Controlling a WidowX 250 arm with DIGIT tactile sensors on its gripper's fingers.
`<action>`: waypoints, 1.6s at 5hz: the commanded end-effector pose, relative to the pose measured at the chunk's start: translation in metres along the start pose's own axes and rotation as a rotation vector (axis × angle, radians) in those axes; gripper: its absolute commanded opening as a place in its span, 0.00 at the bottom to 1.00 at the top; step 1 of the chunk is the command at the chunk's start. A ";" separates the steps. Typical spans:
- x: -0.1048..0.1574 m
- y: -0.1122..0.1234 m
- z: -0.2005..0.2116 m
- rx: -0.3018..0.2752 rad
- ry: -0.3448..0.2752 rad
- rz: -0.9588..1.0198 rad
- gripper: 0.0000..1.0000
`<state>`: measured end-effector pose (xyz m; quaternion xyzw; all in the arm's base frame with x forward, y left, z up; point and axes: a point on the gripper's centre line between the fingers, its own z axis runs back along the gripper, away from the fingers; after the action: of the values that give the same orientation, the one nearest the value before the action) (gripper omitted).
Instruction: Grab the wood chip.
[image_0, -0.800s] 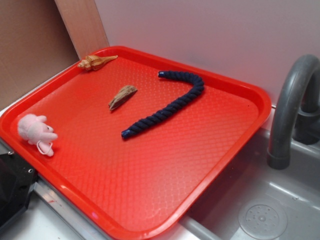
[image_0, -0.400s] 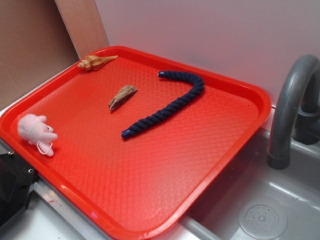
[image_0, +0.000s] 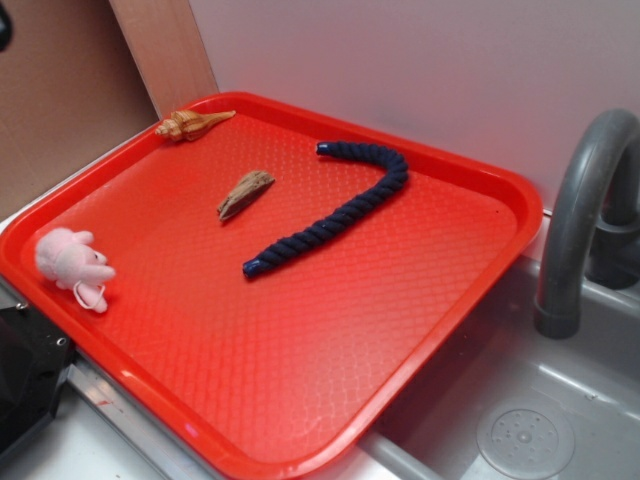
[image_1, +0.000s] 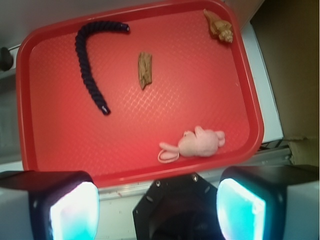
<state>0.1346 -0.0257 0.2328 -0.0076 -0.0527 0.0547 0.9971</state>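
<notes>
While I hang high over the red tray (image_1: 252, 100), my gripper (image_1: 157, 202) is wide open and holds nothing. The wood chip (image_1: 144, 70) lies flat mid-tray, beside the blue rope (image_1: 89, 65). Next I must go down onto it.

I am counting on one red tray (image_0: 480, 190): one wood chip (image_0: 245, 193), one blue rope (image_0: 340, 215), one seashell (image_0: 190, 124), one pink plush toy (image_0: 72, 262); one faucet (image_0: 580, 210) beside.

Wood chip (image_0: 245, 194) lies on red tray (image_0: 480, 260) (beside blue rope (image_0: 335, 215)).
</notes>
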 end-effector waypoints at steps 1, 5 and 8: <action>0.064 -0.002 -0.048 -0.018 -0.009 0.013 1.00; 0.115 0.005 -0.191 0.038 0.102 0.051 1.00; 0.109 -0.021 -0.225 0.037 0.147 -0.039 0.79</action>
<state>0.2696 -0.0308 0.0230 0.0070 0.0268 0.0509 0.9983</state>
